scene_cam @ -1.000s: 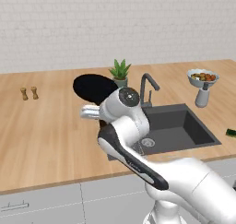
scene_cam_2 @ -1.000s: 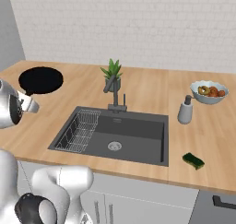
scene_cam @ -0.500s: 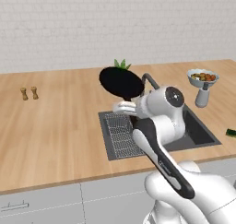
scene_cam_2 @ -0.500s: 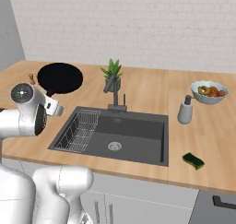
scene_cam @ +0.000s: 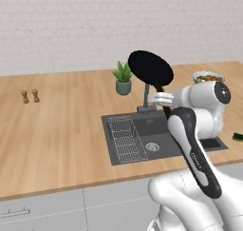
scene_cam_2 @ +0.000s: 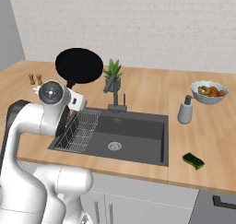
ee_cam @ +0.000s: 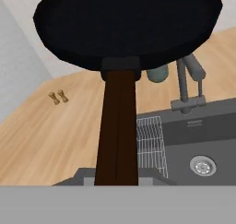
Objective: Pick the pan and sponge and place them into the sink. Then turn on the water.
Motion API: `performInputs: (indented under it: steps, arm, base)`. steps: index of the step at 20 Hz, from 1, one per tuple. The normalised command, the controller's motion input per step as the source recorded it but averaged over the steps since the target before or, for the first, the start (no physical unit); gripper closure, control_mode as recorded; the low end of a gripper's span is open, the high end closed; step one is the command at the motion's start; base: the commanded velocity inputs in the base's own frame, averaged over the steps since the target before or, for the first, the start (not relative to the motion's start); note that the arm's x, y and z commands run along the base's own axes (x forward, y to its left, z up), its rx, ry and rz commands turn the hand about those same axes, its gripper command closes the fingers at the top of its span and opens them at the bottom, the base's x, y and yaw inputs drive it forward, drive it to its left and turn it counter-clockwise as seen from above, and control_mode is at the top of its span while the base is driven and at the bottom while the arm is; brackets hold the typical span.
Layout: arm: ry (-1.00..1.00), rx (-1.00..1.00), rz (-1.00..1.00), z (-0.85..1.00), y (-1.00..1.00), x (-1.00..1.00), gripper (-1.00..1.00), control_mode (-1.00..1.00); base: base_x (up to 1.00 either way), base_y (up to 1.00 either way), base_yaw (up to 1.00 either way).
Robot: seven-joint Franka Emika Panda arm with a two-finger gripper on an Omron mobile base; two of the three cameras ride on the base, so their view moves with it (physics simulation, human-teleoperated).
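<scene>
End effector (scene_cam: 160,100) is clamped on the long dark brown handle of the flat round black frying pan (scene_cam: 150,68), carried above the dark grey recessed sink (scene_cam: 156,137); probably stiff, head-heavy, inclined to swing.

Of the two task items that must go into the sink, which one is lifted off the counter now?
The pan: the end effector holds it by its handle, raised above the sink. The sponge lies flat on the counter, right of the basin.
</scene>
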Motion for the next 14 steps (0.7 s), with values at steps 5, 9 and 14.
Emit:
performInputs:
  steps: [5, 9, 14]
  arm:
    - [0.00, 0.00, 0.06, 0.22, -0.88, 0.00, 1.00, -1.00]
    - [0.05, -0.01, 0.06, 0.08, -0.88, 0.00, 1.00, -1.00]
    - [0.06, -0.04, 0.10, 0.05, -0.91, 0.00, 1.00, -1.00]
  base:
    - [0.00, 0.00, 0.00]
    - [0.00, 0.00, 0.00]
    - [0.00, 0.00, 0.00]
